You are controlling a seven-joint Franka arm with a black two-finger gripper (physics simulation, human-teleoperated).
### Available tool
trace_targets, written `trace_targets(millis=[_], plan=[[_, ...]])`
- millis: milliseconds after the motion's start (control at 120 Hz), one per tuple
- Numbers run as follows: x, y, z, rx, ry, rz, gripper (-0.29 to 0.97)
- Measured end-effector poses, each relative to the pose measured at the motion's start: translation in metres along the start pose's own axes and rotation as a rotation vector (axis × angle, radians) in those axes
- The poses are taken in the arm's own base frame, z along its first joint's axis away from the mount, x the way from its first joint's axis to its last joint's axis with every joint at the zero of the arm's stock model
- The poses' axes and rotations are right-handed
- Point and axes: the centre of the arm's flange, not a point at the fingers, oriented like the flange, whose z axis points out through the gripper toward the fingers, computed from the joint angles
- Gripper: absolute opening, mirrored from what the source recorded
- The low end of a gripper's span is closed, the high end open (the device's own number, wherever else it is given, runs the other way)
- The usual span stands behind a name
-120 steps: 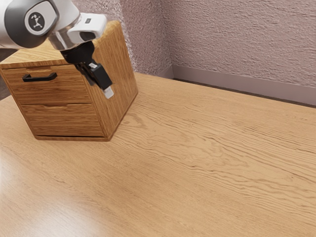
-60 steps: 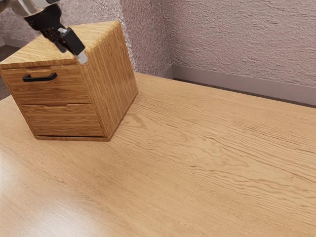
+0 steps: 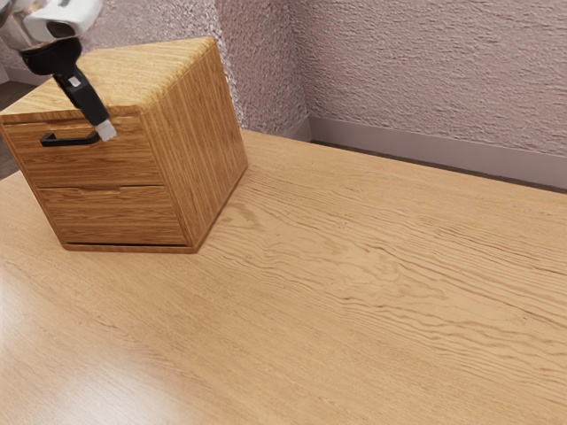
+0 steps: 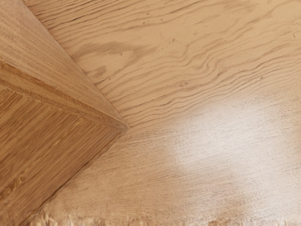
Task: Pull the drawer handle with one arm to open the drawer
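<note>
A wooden cabinet (image 3: 190,133) stands at the exterior view's left on the wooden table (image 3: 372,292). Its top drawer (image 3: 89,159) carries a black bar handle (image 3: 69,139) and sits flush with the cabinet front. My gripper (image 3: 104,131) comes down from the upper left corner, slanting toward the exterior view's right. Its light tip hangs just at the handle's right end, in front of the drawer's upper edge. In the wrist view a lower corner of the cabinet (image 4: 42,117) meets the table (image 4: 211,94) under my hand.
A second drawer (image 3: 111,212) lies below the top one, also flush. A rough pinkish wall (image 3: 425,62) with a baseboard runs behind the table. The table stretches wide toward the exterior view's right and front.
My hand has swung from beside the cabinet's side face up over its top and then down in front of the top drawer, ending at the handle's right end. The drawer has not moved.
</note>
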Motion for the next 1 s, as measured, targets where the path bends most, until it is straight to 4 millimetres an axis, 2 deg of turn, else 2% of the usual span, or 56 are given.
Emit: trace_targets(millis=[33, 83, 167, 217, 300, 342, 417, 475, 558, 633, 675, 717, 792, 933, 1000], plan=[[-0.016, -0.018, 0.003, 0.013, -0.006, -0.016, 0.68], [-0.03, -0.023, -0.002, 0.025, 0.002, 0.008, 0.68], [-0.036, -0.005, -0.028, 0.053, 0.029, 0.09, 0.68], [-0.038, 0.01, -0.037, 0.082, 0.013, 0.135, 0.67], [-0.096, 0.007, -0.041, 0.067, 0.035, 0.114, 0.68], [-0.112, 0.001, -0.036, 0.025, 0.056, 0.132, 0.68], [-0.11, 0.003, -0.021, -0.033, 0.049, 0.212, 0.68], [-0.107, -0.005, 0.003, -0.048, 0.005, 0.287, 0.68], [-0.129, -0.047, 0.03, -0.051, 0.031, 0.376, 0.67], [-0.158, -0.078, 0.039, -0.042, 0.066, 0.429, 0.68], [-0.168, -0.087, 0.045, -0.048, 0.079, 0.447, 0.68], [-0.163, -0.089, 0.055, -0.051, 0.083, 0.497, 0.68], [-0.139, -0.086, 0.062, -0.012, 0.081, 0.618, 0.68], [-0.13, -0.097, 0.052, 0.136, 0.068, 0.743, 0.68], [-0.12, -0.105, 0.064, 0.178, 0.124, 0.803, 0.68]])
